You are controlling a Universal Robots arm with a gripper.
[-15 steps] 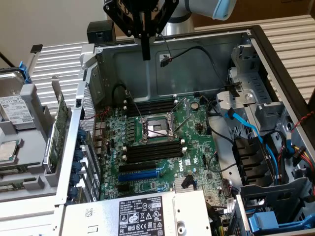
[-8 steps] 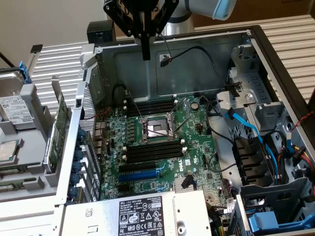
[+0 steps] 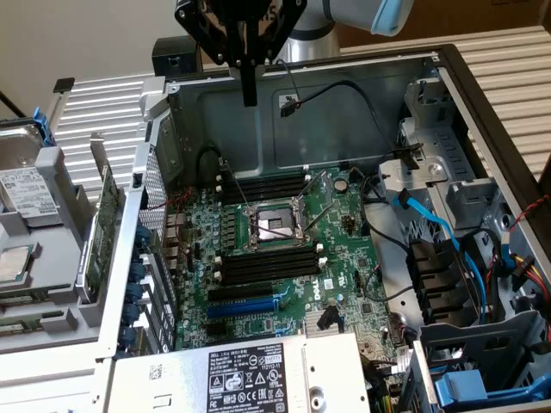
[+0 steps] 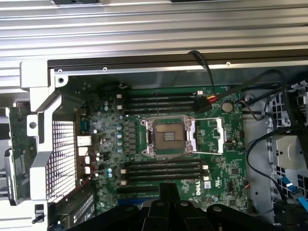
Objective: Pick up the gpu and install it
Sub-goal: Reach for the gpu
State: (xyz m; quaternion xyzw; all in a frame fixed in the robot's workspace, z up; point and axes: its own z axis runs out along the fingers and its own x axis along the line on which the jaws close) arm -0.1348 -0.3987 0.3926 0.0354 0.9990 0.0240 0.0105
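Observation:
The gpu (image 3: 102, 225) is a green card standing on edge just outside the open computer case, at the exterior view's left, beside the perforated rear panel (image 3: 155, 215). In the wrist view the gpu (image 4: 19, 156) shows as a green board outside the case wall. My gripper (image 3: 249, 90) hangs high over the far side of the case, shut, with nothing between its black fingers. Its fingers (image 4: 168, 195) point down at the motherboard (image 4: 216, 159). The gripper is well apart from the gpu.
The motherboard (image 3: 344, 215) lies flat in the case with a CPU socket (image 3: 271, 225), black memory slots (image 3: 267, 262) and a blue slot (image 3: 245, 305). A power supply (image 3: 250, 374) sits in front. A drive cage with blue cables (image 3: 448, 249) is at the right, drives (image 3: 30, 198) at the left.

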